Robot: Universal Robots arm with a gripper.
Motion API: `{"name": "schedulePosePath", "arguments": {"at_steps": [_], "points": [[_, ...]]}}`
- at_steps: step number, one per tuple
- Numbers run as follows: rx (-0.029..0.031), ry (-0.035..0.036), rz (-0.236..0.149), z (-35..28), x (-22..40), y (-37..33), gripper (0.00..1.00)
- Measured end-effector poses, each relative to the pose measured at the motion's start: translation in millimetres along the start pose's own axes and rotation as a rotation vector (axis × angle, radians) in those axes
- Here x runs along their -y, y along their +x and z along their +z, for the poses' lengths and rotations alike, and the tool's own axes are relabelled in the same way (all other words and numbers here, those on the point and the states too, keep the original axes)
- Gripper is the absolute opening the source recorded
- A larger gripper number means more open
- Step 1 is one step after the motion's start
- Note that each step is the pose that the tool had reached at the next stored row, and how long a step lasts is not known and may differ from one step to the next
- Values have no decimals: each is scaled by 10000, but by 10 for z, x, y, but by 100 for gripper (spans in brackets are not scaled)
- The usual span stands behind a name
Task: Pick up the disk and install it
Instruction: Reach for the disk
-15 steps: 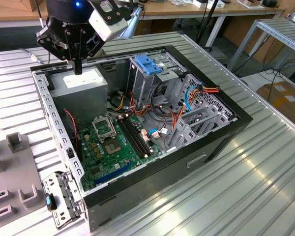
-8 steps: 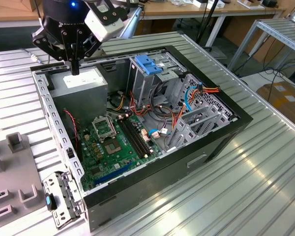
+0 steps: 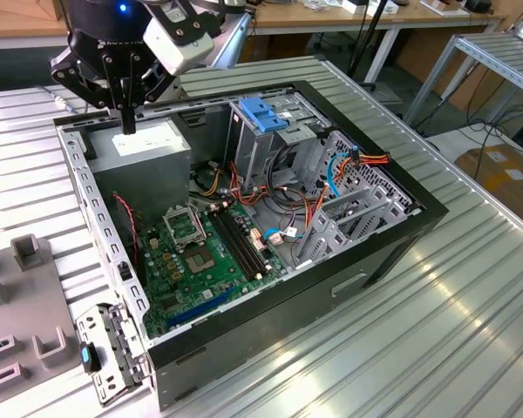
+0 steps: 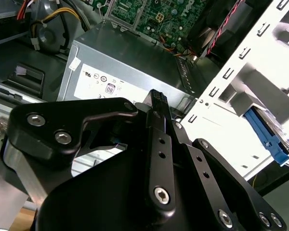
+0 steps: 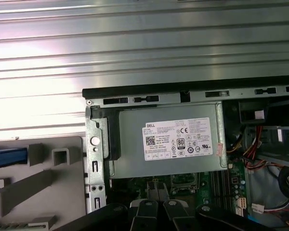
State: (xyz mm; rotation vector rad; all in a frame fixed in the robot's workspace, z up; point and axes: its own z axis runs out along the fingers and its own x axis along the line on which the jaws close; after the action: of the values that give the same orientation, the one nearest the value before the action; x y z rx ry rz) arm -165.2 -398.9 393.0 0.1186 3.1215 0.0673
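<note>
- End effector (image 3: 128, 129) hangs over the open computer case (image 3: 331, 287) at the corner holding the grey metal box (image 3: 144, 144). Its black fingers (image 4: 156, 98) are pressed together with nothing between them.
- In both wrist views the end effector (image 5: 157, 187) (image 4: 156, 95) is above the case, with the box's white sticker (image 5: 180, 138) in plain sight and untouched.
- Green motherboard (image 3: 200, 252) lies on the case floor, just beside the grey metal box (image 4: 130, 53).
- Silver drive cage with a blue cap (image 3: 266, 113) stands inside the case, along its far wall in the exterior view.
- Disk (image 5: 7, 156) is outside the case, well apart from the end effector. It rests in a grey fixture (image 5: 53, 168) beside the case's perforated side frame (image 5: 95, 159). Little more than its blue rail shows, here and in the second wrist view (image 4: 267, 134).
- Case and fixture (image 3: 35, 348) both sit on the ribbed metal bench (image 3: 436, 331).
</note>
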Motion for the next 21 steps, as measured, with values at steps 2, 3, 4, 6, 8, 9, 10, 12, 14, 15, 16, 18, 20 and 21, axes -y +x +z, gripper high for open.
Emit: {"name": "schedulePosePath", "arguments": {"at_steps": [2, 3, 4, 6, 8, 9, 10, 12, 14, 15, 16, 18, 20, 21], "points": [[-2, 1, 0, 0, 1, 10, 11], [-2, 1, 0, 0, 2, 20, 11], [-4, 1, 0, 0, 2, 26, 11], [-5, 0, 1, 0, 3, 36, 11], [-6, 0, 0, 0, 4, 50, 11], [-7, 0, 0, 0, 4, 58, 11], [-8, 1, 0, -1, 5, 65, 11], [-9, 1, 0, -1, 6, 76, 11], [-10, 1, 0, -1, 7, 87, 11], [-11, 1, 1, -1, 7, 91, 11], [-11, 2, 1, -1, 7, 96, 11], [-12, 1, 1, -1, 8, 107, 11], [-14, 1, 0, -1, 9, 120, 11], [-14, 1, 0, -1, 10, 129, 11]]}}
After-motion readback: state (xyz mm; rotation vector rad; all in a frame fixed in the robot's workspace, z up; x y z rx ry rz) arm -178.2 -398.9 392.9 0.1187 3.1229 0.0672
